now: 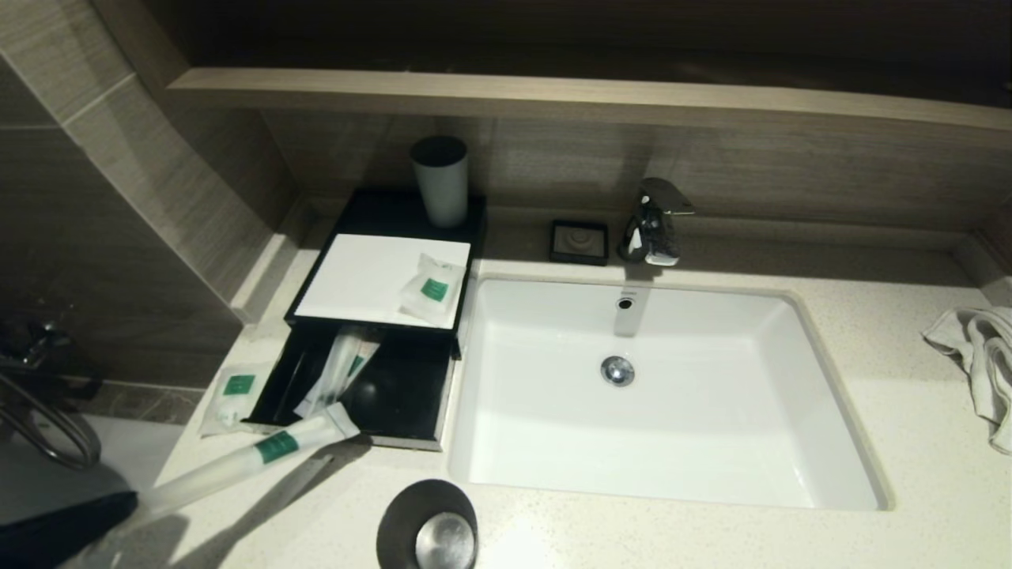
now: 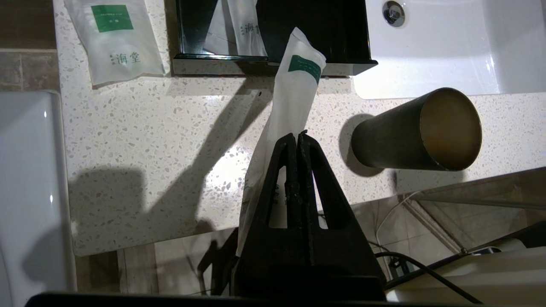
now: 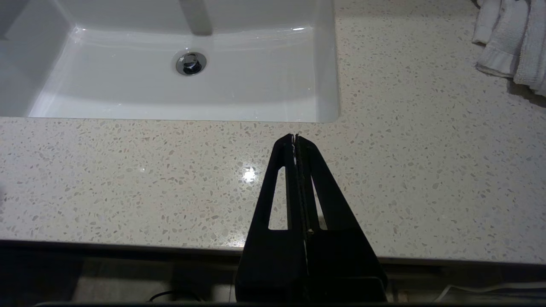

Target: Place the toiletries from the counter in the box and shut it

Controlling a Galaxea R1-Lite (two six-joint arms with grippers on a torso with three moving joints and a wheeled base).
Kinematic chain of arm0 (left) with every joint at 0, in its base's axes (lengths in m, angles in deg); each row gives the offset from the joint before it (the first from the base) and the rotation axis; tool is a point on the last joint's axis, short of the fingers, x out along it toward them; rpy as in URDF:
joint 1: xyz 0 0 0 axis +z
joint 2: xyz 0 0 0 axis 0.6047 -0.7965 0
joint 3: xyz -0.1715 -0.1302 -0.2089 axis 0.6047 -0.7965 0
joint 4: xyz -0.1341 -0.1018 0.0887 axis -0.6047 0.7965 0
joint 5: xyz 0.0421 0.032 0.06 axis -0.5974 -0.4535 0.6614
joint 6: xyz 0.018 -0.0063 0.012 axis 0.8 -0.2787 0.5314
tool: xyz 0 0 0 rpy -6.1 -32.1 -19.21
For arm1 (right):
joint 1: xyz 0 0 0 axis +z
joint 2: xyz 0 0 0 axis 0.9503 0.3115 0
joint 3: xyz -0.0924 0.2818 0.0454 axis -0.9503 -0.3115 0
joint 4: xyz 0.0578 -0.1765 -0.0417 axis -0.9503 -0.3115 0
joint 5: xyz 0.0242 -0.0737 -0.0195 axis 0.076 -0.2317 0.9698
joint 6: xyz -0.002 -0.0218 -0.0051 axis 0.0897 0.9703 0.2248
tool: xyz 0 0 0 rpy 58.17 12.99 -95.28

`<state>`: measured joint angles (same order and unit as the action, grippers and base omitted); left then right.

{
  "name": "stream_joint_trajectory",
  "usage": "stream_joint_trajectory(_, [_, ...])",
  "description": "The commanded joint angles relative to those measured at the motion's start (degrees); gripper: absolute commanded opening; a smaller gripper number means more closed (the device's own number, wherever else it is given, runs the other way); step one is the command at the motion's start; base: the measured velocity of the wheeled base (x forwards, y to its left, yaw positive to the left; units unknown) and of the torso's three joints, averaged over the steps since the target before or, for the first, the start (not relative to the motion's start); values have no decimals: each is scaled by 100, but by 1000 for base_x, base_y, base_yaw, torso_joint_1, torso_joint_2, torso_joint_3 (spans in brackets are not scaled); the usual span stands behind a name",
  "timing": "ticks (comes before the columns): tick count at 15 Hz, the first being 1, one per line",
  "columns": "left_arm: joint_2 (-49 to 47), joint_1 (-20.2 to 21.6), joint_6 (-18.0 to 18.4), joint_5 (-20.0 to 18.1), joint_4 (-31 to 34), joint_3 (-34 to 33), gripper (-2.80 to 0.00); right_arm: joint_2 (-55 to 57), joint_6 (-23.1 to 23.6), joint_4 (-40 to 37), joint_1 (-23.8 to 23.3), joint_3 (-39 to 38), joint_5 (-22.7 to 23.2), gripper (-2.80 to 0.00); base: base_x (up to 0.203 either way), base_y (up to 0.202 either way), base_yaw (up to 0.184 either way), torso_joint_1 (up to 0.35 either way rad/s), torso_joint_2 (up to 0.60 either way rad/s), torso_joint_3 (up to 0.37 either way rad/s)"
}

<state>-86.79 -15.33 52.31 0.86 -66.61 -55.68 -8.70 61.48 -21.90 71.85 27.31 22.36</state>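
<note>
Cream speckled worktop (image 1: pixel 711 537) with the white inset sink (image 1: pixel 553 442) fills your head view, tap (image 1: pixel 655 221) behind it, towel (image 1: pixel 980 356) far right. Black box (image 1: pixel 466 229) sits left of the sink, drawer (image 1: pixel 360 431) pulled open toward you.

Sachets, long ones first: one long sachet (image 2: pixel 294 98) is clenched in the left gripper (image 2: pixel 297 138), jaws pinched on it, its free end over the drawer's front edge. Second long sachet (image 1: pixel 340 367) lies inside the drawer. One small sachet (image 1: pixel 431 288) rests on the box's white top panel; the other small sachet (image 1: pixel 233 395) lies on the worktop just left of the drawer.

Head view shows you the left jaws at its bottom-left corner, and the held sachet; the left wrist view does too, plus the black cup (image 2: pixel 420 130) beside them. Grey cup (image 1: pixel 439 180) stands on the box's rear, head view only.

Right gripper (image 3: pixel 295 138): only the right wrist view has it, jaws closed on nothing, above bare worktop at the sink's front edge.
</note>
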Motion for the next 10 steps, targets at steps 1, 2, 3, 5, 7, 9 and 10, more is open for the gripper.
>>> stream_joint_trajectory(1, [-120, -8, 0, -29, 6, 7, -280, 9, -3, 0, 0, 0, 0, -280, 0, 0, 0, 0, 0, 0])
stream_joint_trajectory(2, [-214, -8, -6, -28, -1, 19, -280, 9, -3, 0, 0, 0, 0, -280, 0, 0, 0, 0, 0, 0])
stream_joint_trajectory(3, [-299, -8, -7, -28, -11, 36, -280, 6, -3, 0, 0, 0, 0, -280, 0, 0, 0, 0, 0, 0])
stream_joint_trajectory(5, [-575, -8, -8, -26, -44, 83, -280, 0, -3, 0, 0, 0, 0, -280, 0, 0, 0, 0, 0, 0])
stream_joint_trajectory(7, [-984, -8, -64, -20, -131, 207, -280, 0, -3, 0, 0, 0, 0, -280, 0, 0, 0, 0, 0, 0])
stream_joint_trajectory(9, [-1387, -49, -267, -10, -247, 447, -280, 0, -3, 0, 0, 0, 0, -280, 0, 0, 0, 0, 0, 0])
stream_joint_trajectory(10, [-1546, -173, -367, 23, -310, 559, -280, 0, -3, 0, 0, 0, 0, -280, 0, 0, 0, 0, 0, 0])
